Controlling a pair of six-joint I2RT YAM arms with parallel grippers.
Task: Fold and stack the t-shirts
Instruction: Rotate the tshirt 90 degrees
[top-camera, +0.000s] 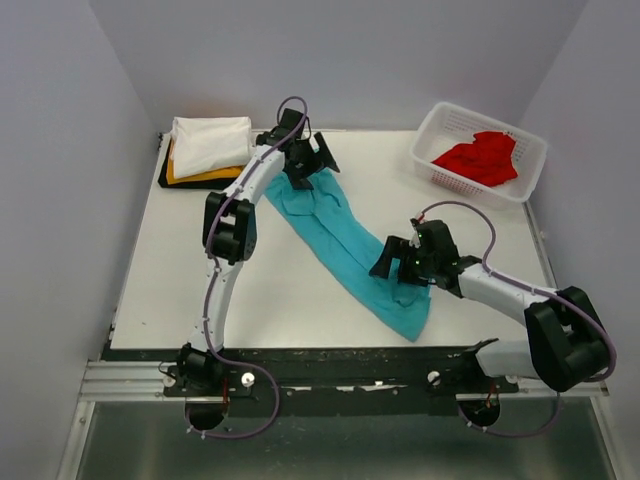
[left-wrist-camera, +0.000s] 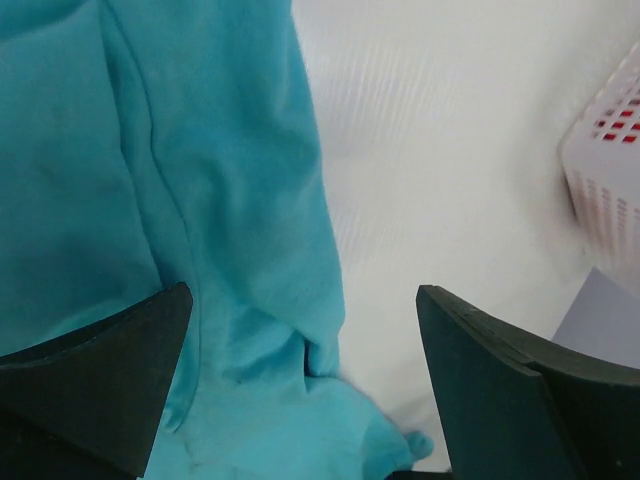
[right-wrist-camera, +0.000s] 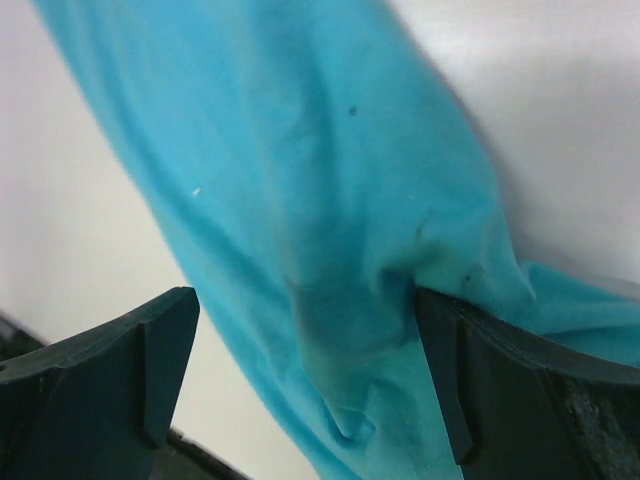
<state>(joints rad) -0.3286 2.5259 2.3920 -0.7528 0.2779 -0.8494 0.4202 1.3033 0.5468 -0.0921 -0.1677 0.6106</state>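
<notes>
The teal t-shirt (top-camera: 345, 240) lies in a long diagonal strip across the table, from back centre to front right. My left gripper (top-camera: 312, 160) is open over its far end; the cloth (left-wrist-camera: 200, 200) lies below and between the fingers. My right gripper (top-camera: 392, 262) is open over the strip's near part, with the cloth (right-wrist-camera: 330, 230) between its spread fingers. A white t-shirt (top-camera: 210, 142) lies folded on a yellow-orange one (top-camera: 200, 176) and a black one (top-camera: 168, 181) at the back left. A red t-shirt (top-camera: 482, 157) lies crumpled in the basket.
The white lattice basket (top-camera: 440, 125) stands at the back right; its corner shows in the left wrist view (left-wrist-camera: 605, 170). The white table (top-camera: 180, 270) ends at a dark front rail (top-camera: 330, 355). Grey walls enclose the sides and back.
</notes>
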